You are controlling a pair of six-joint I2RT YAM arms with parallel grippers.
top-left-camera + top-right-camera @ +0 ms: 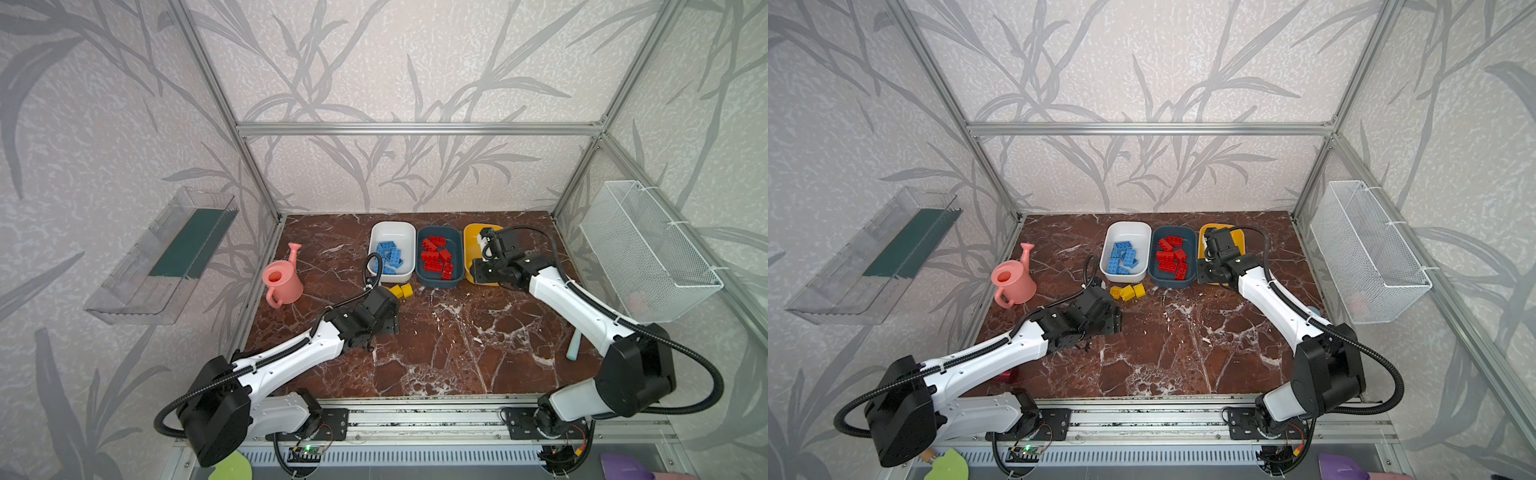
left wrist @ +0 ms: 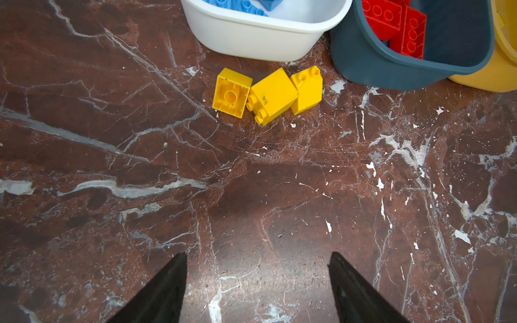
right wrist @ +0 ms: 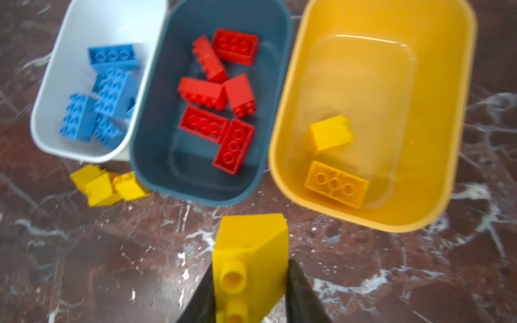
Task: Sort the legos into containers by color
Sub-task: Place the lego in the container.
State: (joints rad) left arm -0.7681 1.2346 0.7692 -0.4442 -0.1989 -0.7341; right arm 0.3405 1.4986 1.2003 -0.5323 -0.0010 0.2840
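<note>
left gripper agape over table | three yellow legos loose beside white tub of blues | teal tub, reds | yellow tub, two yellows | right gripper clamps yellow lego, seemingly short of rim; early release risks table or teal tub

pink plastic watering can standing by left edge of red-brown marble bench | white wire-mesh basket hanging beyond right edge

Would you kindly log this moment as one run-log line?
right gripper: shut on yellow brick | left gripper: open, empty | loose: three yellow bricks by white tub
</note>
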